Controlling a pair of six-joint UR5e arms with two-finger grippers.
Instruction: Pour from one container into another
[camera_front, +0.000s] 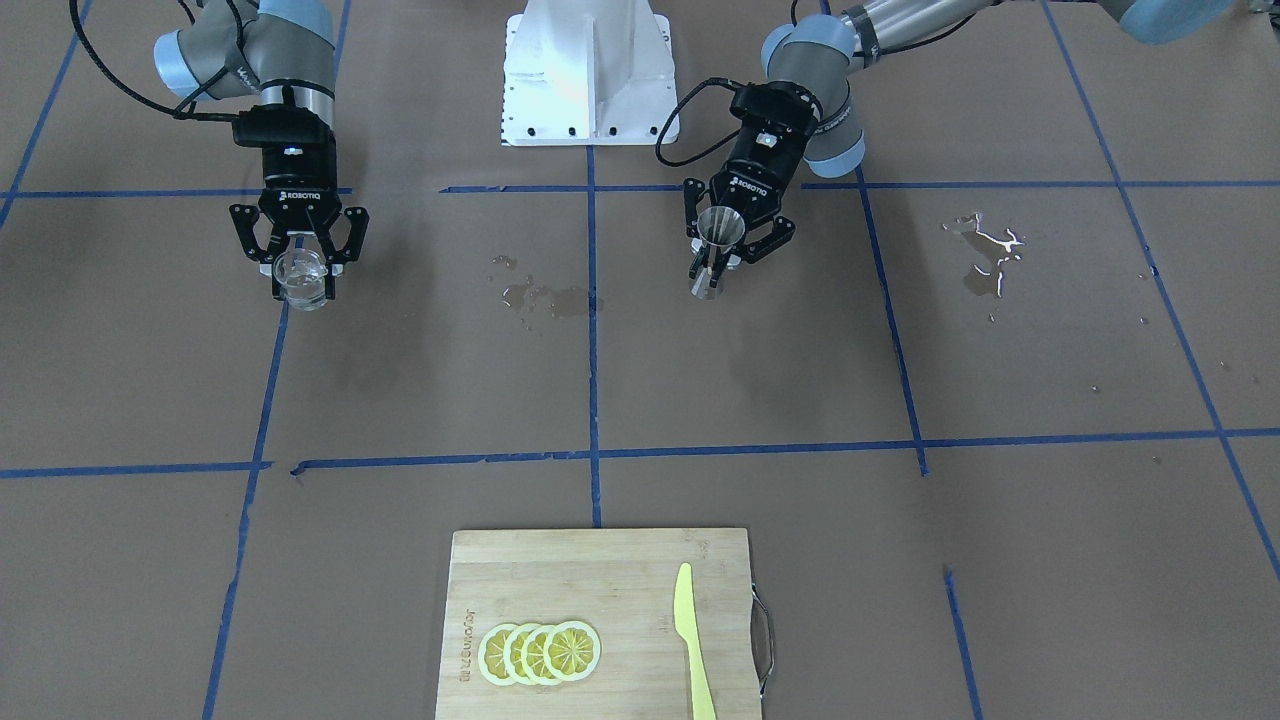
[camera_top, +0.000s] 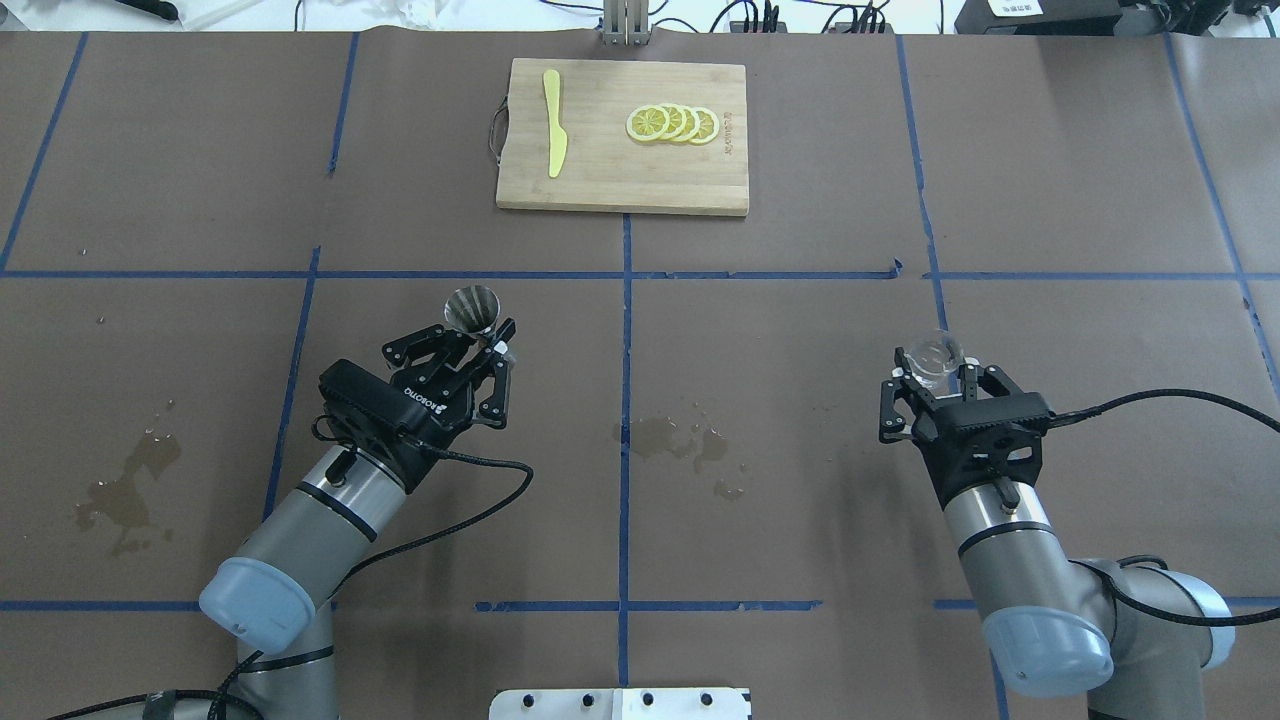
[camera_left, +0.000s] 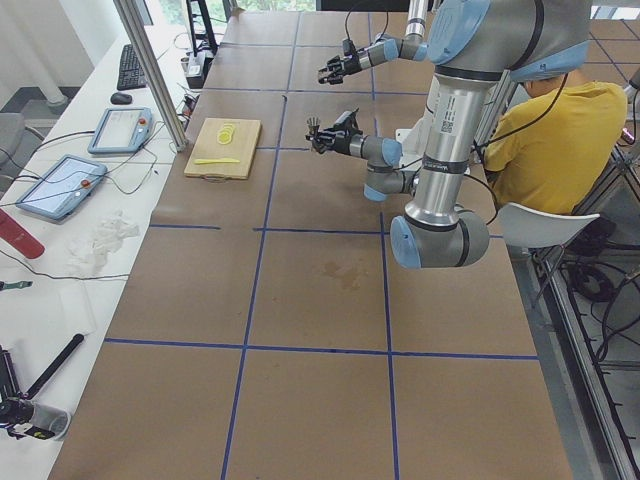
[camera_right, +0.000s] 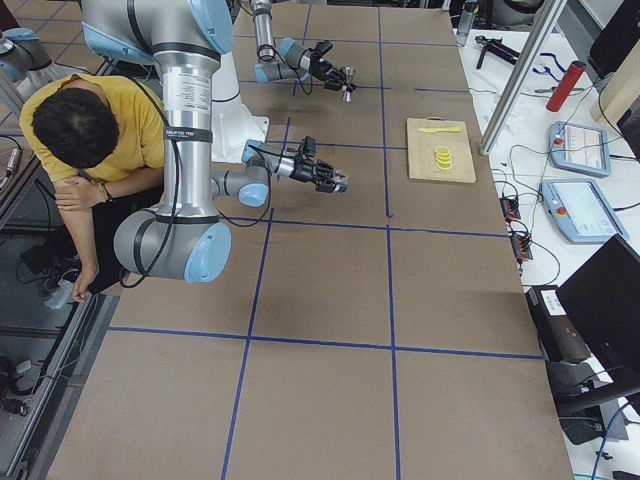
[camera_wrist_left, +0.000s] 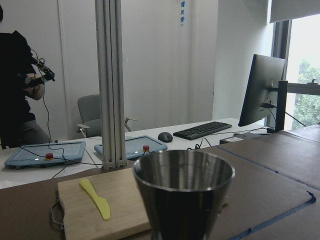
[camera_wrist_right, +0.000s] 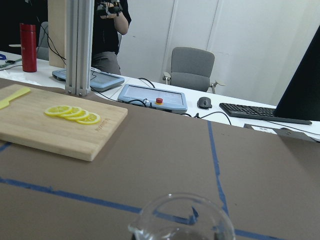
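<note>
Steel jigger (camera_top: 473, 310) in left jaws, glass cup (camera_top: 938, 352) apparently in right.

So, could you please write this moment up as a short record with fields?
left tool: shut on the steel jigger, wide cone up
right tool: shut on the glass cup, held upright
cup contents: cannot tell
pour: not begun; cup and jigger are far apart, on opposite sides of the centre tape line
table: one wet patch between the arms, another out beyond the left arm
far edge: cutting board carrying lemon slices and a yellow knife
</note>
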